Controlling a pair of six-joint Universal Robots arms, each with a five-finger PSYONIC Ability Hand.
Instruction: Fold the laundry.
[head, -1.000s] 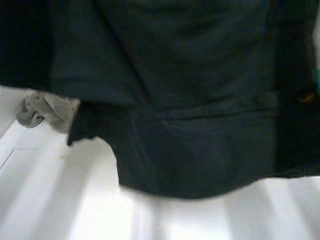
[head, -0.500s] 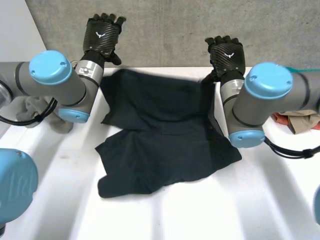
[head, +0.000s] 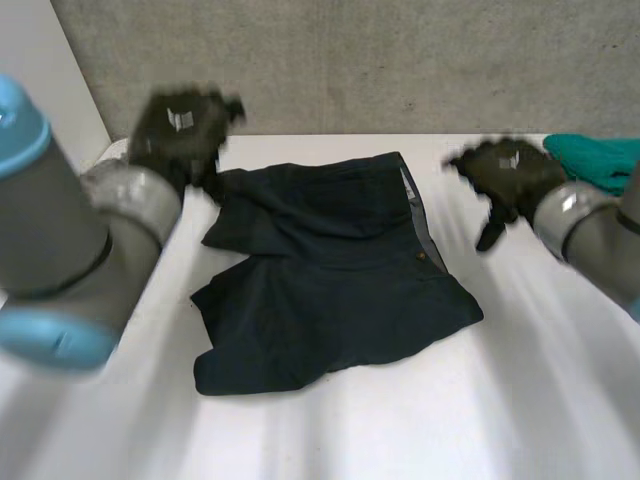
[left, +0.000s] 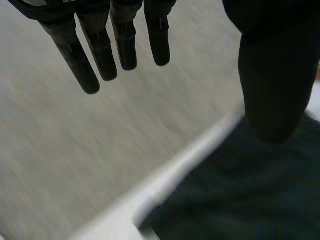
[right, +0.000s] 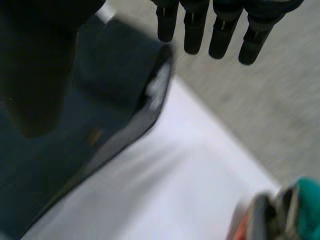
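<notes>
Dark garment (head: 330, 290) lies rumpled, loosely folded

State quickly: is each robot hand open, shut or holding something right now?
Left hand: open, fingers straight, holding nothing.
Right hand: open, not holding the dark blue cloth garment.

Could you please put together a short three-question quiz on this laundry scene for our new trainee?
1. True or false: the left hand is open and grips nothing.
2. Multiple choice: the right hand is A) open, apart from the dark garment; B) shut on the garment's waistband; C) shut, holding nothing.
3. Fill in: the cloth by the right arm at the table's far side is ____ in colour.
Key: 1 true; 2 A; 3 teal.
</notes>
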